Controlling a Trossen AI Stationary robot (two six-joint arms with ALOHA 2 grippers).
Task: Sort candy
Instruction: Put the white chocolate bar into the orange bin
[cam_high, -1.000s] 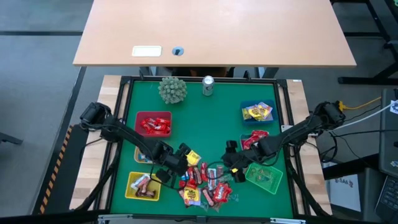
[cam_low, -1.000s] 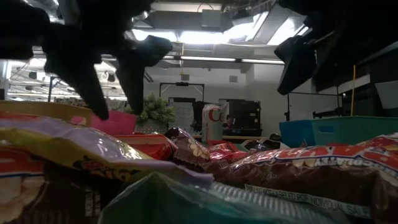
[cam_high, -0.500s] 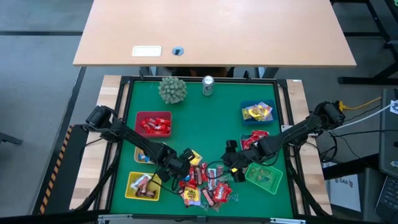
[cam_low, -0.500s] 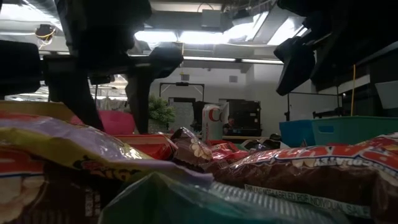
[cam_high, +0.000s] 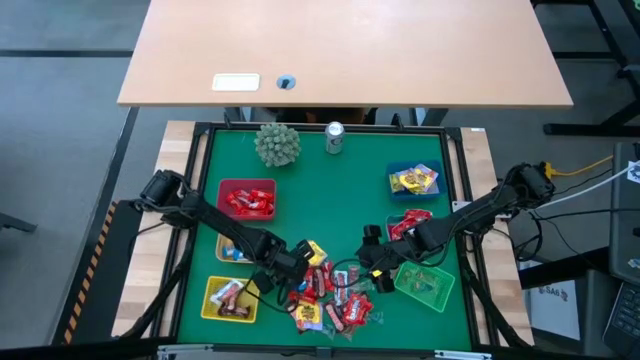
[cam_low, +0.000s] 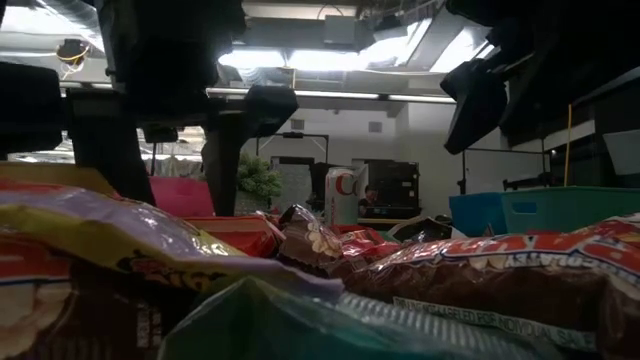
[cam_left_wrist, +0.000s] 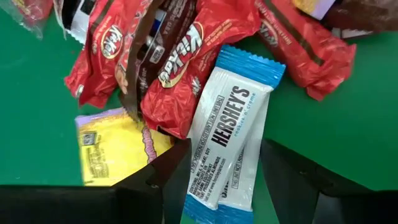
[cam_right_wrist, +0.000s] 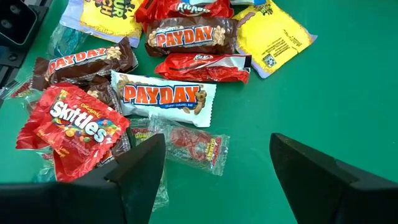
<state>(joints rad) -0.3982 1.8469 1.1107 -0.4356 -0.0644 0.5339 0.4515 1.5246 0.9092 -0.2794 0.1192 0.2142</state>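
Candy pile (cam_high: 325, 292): loose heap of wrapped sweets on green table (cam_high: 330, 195), near front edge, betw. the two arms; too jumbled in high view for a full count.

Left wrist view: one blue-white Hershey's bar (cam_left_wrist: 229, 134) lies flat, long axis running straight out from the pincer, near end betw. the two dark fingers (cam_left_wrist: 165, 180). It overlaps red KitKat wrappers (cam_left_wrist: 180, 62) (at least 3, fanned at diff. angles); one yellow packet (cam_left_wrist: 109, 146) just beside it.

Right wrist view: 3 PayDay bars (cam_right_wrist: 165, 96), one white, two brown, long axes roughly parallel; one red Skittles bag (cam_right_wrist: 78, 127); one clear gummy packet (cam_right_wrist: 193, 144); one yellow packet (cam_right_wrist: 273, 37) farther off.

Left pincer (cam_high: 300, 268): over left part of pile, fingers spread, straddling the Hershey's bar, nothing grasped. Right pincer (cam_high: 368, 262): at pile's right edge, fingers wide apart, released, empty; green table shows betw. them.

Baskets w/ sorted candy, high view: 6 total. Red (cam_high: 247, 199) w/ red sweets; blue (cam_high: 414, 181) w/ yellow packs; yellow (cam_high: 229, 298) w/ brown & white; green (cam_high: 425, 283); one near right arm (cam_high: 408, 222) w/ red; one partly under left arm (cam_high: 232, 250), contents unclear.

Rear of table: 1 spiky green ball (cam_high: 277, 144), 1 silver can (cam_high: 334, 138), well apart from pile.
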